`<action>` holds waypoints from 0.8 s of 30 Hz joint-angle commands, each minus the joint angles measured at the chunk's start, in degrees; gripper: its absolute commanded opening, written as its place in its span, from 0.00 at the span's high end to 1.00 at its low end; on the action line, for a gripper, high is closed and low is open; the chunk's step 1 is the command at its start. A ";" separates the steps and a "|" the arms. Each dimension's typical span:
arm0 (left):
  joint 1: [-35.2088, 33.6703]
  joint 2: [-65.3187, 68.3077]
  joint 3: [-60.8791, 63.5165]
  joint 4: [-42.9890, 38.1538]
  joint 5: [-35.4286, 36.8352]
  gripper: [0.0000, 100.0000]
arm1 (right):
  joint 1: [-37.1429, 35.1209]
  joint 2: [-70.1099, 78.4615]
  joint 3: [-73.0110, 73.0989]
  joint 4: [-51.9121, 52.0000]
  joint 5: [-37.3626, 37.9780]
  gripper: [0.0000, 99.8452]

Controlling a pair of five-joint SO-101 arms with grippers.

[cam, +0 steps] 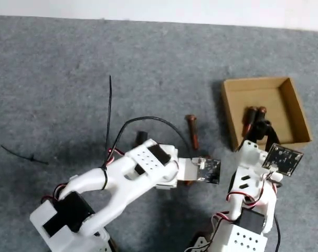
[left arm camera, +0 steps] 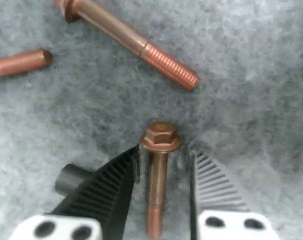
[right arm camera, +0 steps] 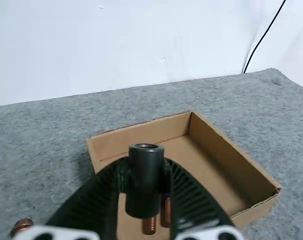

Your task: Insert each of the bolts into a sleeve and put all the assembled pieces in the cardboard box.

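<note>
My left gripper (left arm camera: 164, 155) is open and low over the grey mat, with a copper bolt (left arm camera: 159, 170) lying between its fingers, hex head pointing away from the wrist. Two more bolts (left arm camera: 126, 40) (left arm camera: 21, 62) lie beyond it, and a black sleeve (left arm camera: 71, 177) rests beside one finger. My right gripper (right arm camera: 144, 172) is shut on an upright black sleeve (right arm camera: 144, 182) at the near wall of the cardboard box (right arm camera: 211, 150). Copper threaded ends (right arm camera: 150, 225) show just below this sleeve. In the high view two copper pieces (cam: 253, 118) lie inside the box (cam: 290, 105).
A loose bolt (cam: 192, 131) and a black sleeve (cam: 141, 137) lie on the mat left of the box. Black cable ties (cam: 109, 110) (cam: 22, 155) lie further left. The left arm (cam: 143, 168) stretches across the front of the mat.
</note>
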 commanded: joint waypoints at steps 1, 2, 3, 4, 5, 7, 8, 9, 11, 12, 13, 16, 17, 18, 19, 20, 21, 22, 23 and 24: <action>-0.66 1.19 -1.54 0.88 0.79 1.00 | 0.31 -1.27 5.85 -0.13 0.00 1.00; -0.66 1.19 -1.54 0.97 0.88 0.97 | 0.31 -1.27 5.85 -0.13 0.00 1.00; -0.75 1.19 -1.45 0.97 0.88 0.97 | 0.31 -1.27 5.85 -0.13 0.00 1.00; -0.75 1.10 -1.45 0.97 0.88 0.98 | 0.31 -1.27 5.85 -0.13 0.00 1.00; -0.75 0.92 -1.27 0.97 0.88 1.00 | 0.31 -1.27 5.85 -0.13 0.00 1.00; -1.19 0.75 -1.10 1.05 0.97 0.99 | 0.31 -1.27 5.85 -0.13 0.00 1.00; -1.63 0.75 -1.01 1.05 1.05 0.99 | 0.31 -1.27 5.85 -0.13 0.00 1.00; -2.07 0.57 -0.40 0.79 1.85 0.99 | 0.31 -1.27 5.85 -0.13 0.00 1.00; -3.47 -1.27 0.84 0.62 4.84 0.99 | 0.22 -1.27 5.85 -0.13 0.00 1.00; -4.26 -2.95 1.45 -0.35 6.24 0.99 | 0.04 -1.27 5.85 -0.13 0.00 1.00; -5.14 -5.14 2.24 -1.67 7.65 0.99 | -0.40 -1.27 5.85 -0.04 0.00 1.00; -8.66 -13.32 7.34 -7.21 12.66 0.99 | -1.54 -1.10 5.85 -0.04 0.00 1.00; -9.80 -16.40 9.63 -9.32 14.24 0.99 | -1.63 -1.01 5.85 -0.04 0.00 1.00; -11.03 -19.56 12.00 -11.60 15.47 0.99 | -1.89 -1.01 5.85 -0.04 0.00 1.00; -12.26 -22.64 14.37 -14.07 16.79 0.99 | -1.98 -1.01 5.85 -0.04 0.00 1.00; -13.41 -25.89 16.84 -16.44 18.29 0.99 | -2.33 -1.01 5.85 -0.04 0.00 1.00; -14.55 -29.14 19.21 -18.64 19.96 0.99 | -2.68 -1.01 5.85 -0.04 0.00 1.00; -15.69 -32.48 21.49 -20.66 21.80 0.99 | -3.12 -0.92 5.85 -0.04 0.00 1.00; -16.75 -35.82 23.60 -22.51 23.47 0.99 | -3.56 -0.92 5.85 -0.04 0.00 1.00; -17.80 -39.16 25.71 -24.35 25.23 0.99 | -4.09 -0.84 5.85 -0.04 0.00 1.00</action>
